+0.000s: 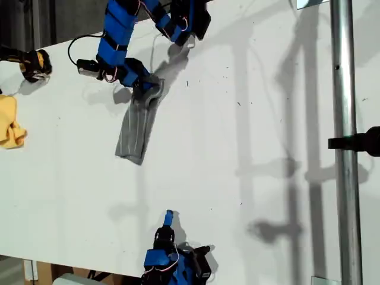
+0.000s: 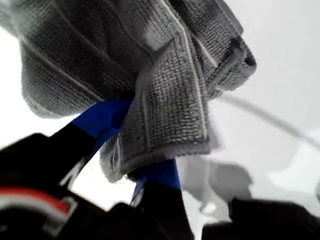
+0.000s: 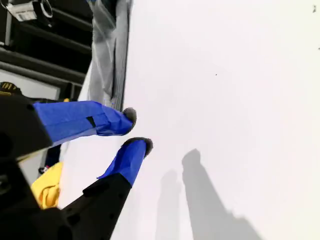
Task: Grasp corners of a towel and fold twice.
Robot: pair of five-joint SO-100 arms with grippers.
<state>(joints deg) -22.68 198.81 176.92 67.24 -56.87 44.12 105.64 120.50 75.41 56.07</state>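
Note:
The towel (image 1: 135, 127) is bunched into a long narrow grey strip running from the upper arm down toward the table's middle in the exterior view. My first gripper (image 1: 148, 89) is shut on its upper end. In the first wrist view the blue fingers (image 2: 107, 119) pinch several gathered folds of the towel (image 2: 170, 100), and I cannot tell which corners are held. My second gripper (image 1: 168, 218) is near the bottom edge of the exterior view, well away from the towel. Its fingers (image 3: 127, 116) stand slightly apart with nothing between them; the towel (image 3: 107, 50) shows far beyond.
A yellow cloth (image 1: 10, 124) lies at the exterior view's left edge, with a yellow and black tool (image 1: 32, 62) above it. A metal pole (image 1: 344, 148) with a black clamp (image 1: 359, 142) stands at the exterior view's right. The white table (image 1: 249, 178) ends just behind my second arm.

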